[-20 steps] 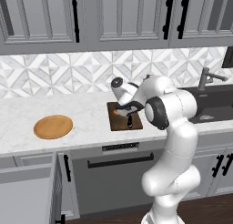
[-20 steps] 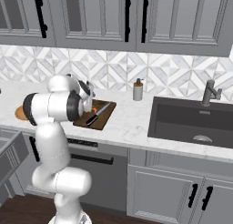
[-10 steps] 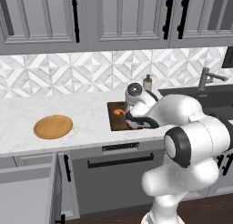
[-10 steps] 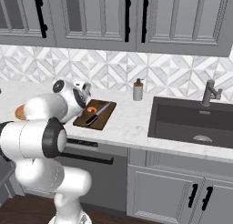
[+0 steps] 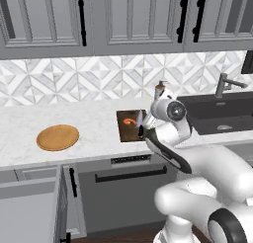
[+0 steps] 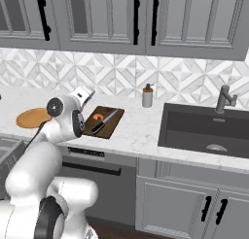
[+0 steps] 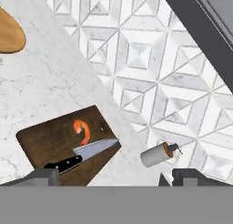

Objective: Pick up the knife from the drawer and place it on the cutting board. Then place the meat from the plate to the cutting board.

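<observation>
A: Where are the task's things found at this moment?

B: The knife [image 7: 82,156] is seen lying flat on the cutting board [image 7: 43,143], black handle toward the near edge, blade angled toward the far right corner. The meat [image 7: 82,129] is also seen on the board, just beside the blade, apparently not touching it. The plate [image 5: 58,137] is left bare on the worktop [image 5: 20,133], well to the left. The drawer [image 5: 29,210] is seen pulled open at the lower left.

A: And the gripper [image 7: 109,176]?

B: It is spread wide with nothing held between the fingertips [image 7: 43,176]; it is held up and back from the near side of the board.

A: So both placements can be judged done. What could go wrong from here?

B: The hand is kept well up and back from the board. If it were lowered or swung low on withdrawal, the knife handle could be clipped and the knife or meat swept off the board. The soap bottle [image 6: 147,96] to the far right could be toppled by a wide swing. The open drawer could be struck if the base were driven.
</observation>
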